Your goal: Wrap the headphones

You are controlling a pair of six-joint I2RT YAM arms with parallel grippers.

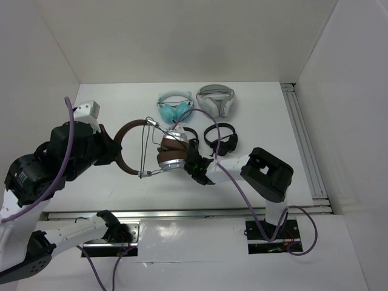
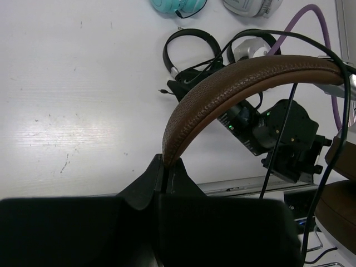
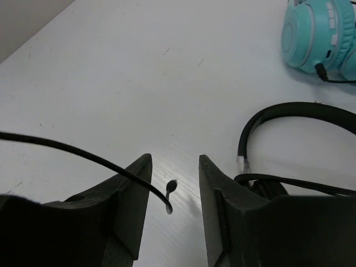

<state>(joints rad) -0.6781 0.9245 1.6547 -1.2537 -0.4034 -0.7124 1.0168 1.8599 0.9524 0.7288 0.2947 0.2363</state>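
Headphones [image 1: 171, 153] with the brown band sit just nearer your arm bases than the teal headphones [image 1: 176, 109]. Their long axis runs left to right there: the headband [image 2: 239, 78] arcs out to the left and the silver-and-brown ear cups [image 1: 173, 159] are on the right. Your left gripper [image 2: 168, 165] is clamped on the far-left curve of that band, jaws pressed together on the leather, and it seems to be holding the set clear of the table.

Your right gripper [image 3: 174, 167] is nearer you and to the right of the teal pair, just past the ear cups. Its jaws stand apart. The thin black cable [image 3: 83, 154] comes in over the left finger and its plug [image 3: 170, 196] dangles in the gap, touching neither pad as far as the wrist view shows. So the loose end is the right arm's to take: it already lies between those jaws, with the cable running out to their left. A small black headset [image 3: 295, 114] lies close on the other side, so close carefully.
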